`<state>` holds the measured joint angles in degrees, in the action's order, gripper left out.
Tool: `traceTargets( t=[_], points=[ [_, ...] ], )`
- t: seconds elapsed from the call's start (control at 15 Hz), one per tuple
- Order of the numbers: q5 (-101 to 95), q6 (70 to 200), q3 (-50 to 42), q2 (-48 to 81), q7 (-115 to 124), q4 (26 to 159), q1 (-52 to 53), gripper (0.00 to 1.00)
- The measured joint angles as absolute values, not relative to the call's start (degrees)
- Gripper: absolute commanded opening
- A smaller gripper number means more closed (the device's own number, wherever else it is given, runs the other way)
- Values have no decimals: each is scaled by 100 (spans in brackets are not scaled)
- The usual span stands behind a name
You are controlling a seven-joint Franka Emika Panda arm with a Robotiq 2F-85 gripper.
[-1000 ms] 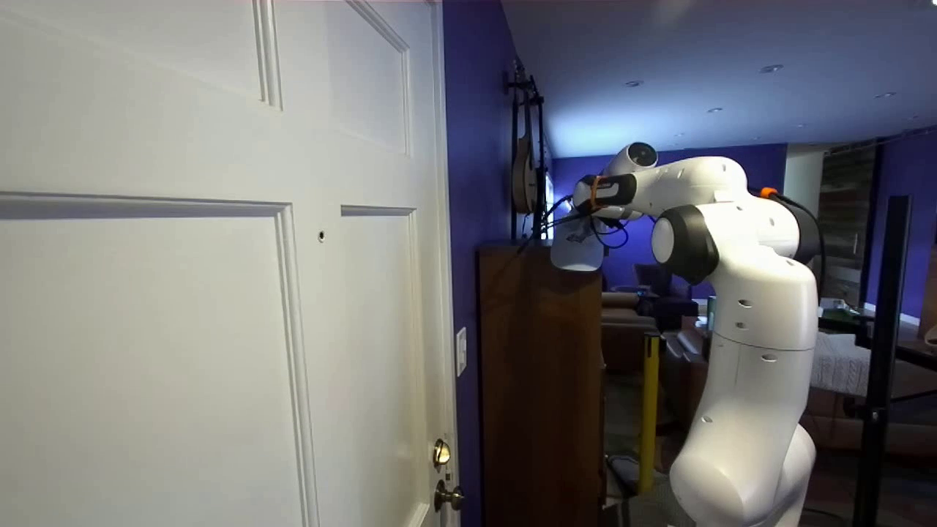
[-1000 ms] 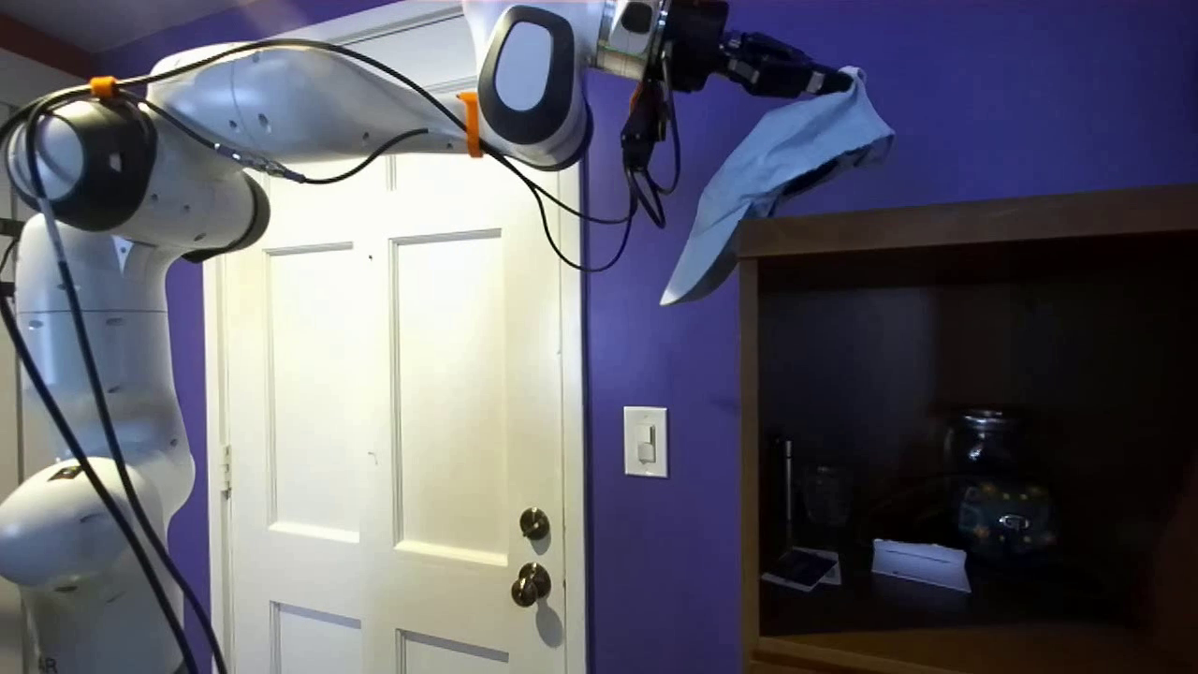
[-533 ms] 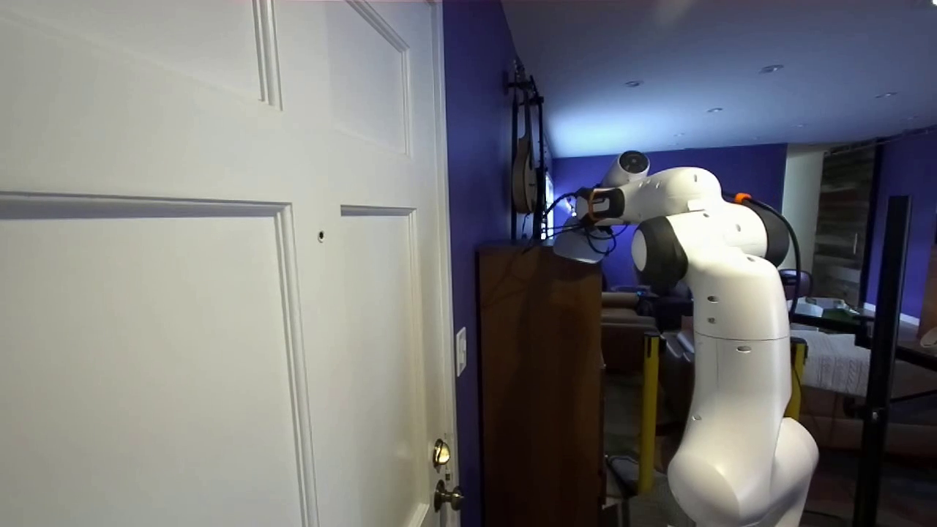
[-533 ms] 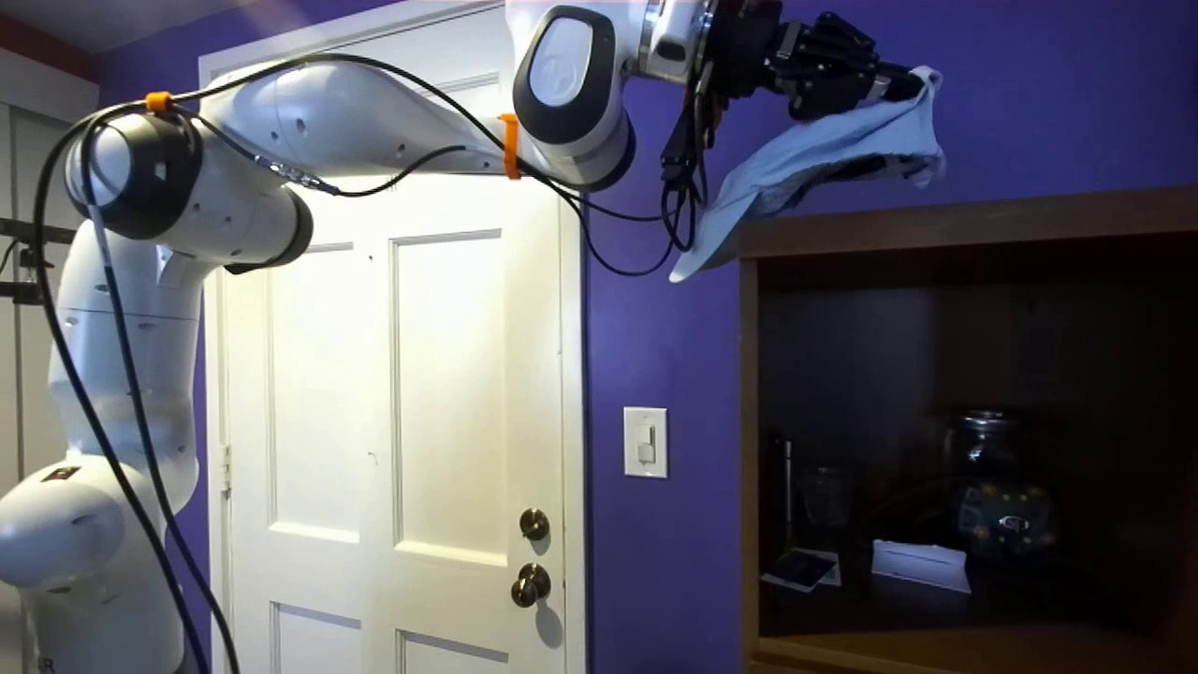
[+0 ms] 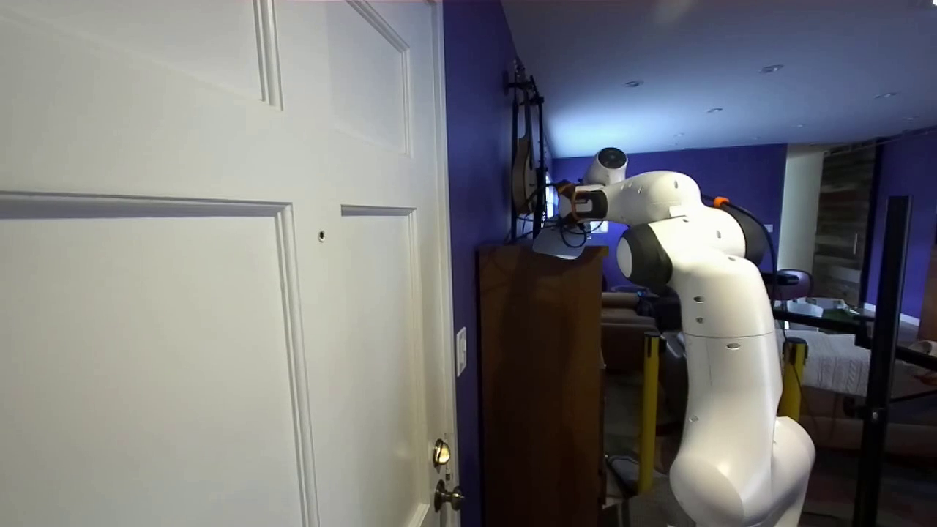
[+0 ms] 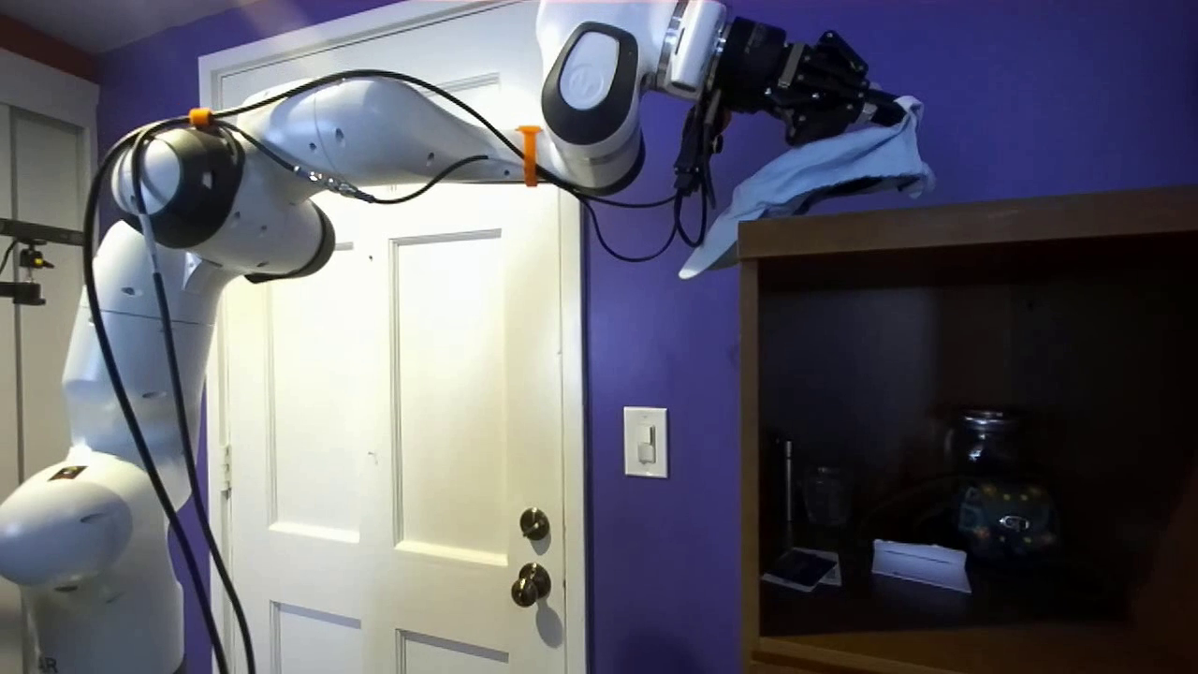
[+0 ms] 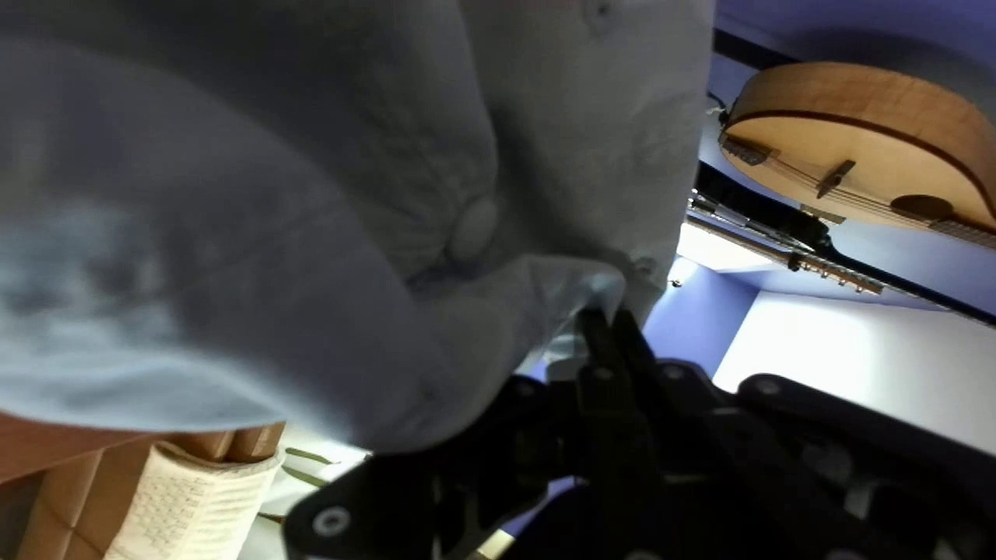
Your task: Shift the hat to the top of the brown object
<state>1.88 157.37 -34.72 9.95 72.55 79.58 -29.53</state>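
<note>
the gripper point(image 7: 611, 320) is closed, its 2 fingers point(image 7: 597, 342) nearly together, with a fold of the hat point(image 6: 814, 168) pinched at their tips; the wrist view shows cloth bunching there. only 1 arm point(image 5: 721, 315) works here, so it is the nearer by default.

the relation that matters: the hat hangs below the gripper and runs from the fingertips back toward the arm's body, rather than ahead of them. in an exterior view its long axis slopes, the gripped end of the crown point(image 6: 866, 157) high and farther out, the brim point(image 6: 721, 243) low and nearest the arm's body. the crown sits above the brown cabinet point(image 5: 542, 380), a thin strip of purple wall point(image 6: 674, 346) showing between cloth and top board point(image 6: 964, 223) near the far end. the brim pokes out past the cabinet's near side and, in both exterior views, dips below the level of its top. whether it touches the edge i cannot tell, since the board's front corner hides part of it.

so the hat looks mostly over its goal but not set down. the coming move, i judge, calls for more reach across the cabinet, perhaps with a slight lift, until the trailing brim clears the edge; then lowering and releasing. let go here, the overhanging brim could catch, fold against the edge or drag the soft hat off.
</note>
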Motion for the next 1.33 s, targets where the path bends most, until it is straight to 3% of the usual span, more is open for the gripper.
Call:
traceTargets(
  t=[1.0,1.07,1.13,1.33],
  points=[
    [755,15387,-3537,2036,7650,6812,-3625,1],
    [755,15387,-3536,2081,7683,6767,-3623,27],
    [755,15387,-3536,2130,7695,6722,-3622,29],
    [755,15387,-3546,2257,7707,6617,-3629,48]
  ],
)
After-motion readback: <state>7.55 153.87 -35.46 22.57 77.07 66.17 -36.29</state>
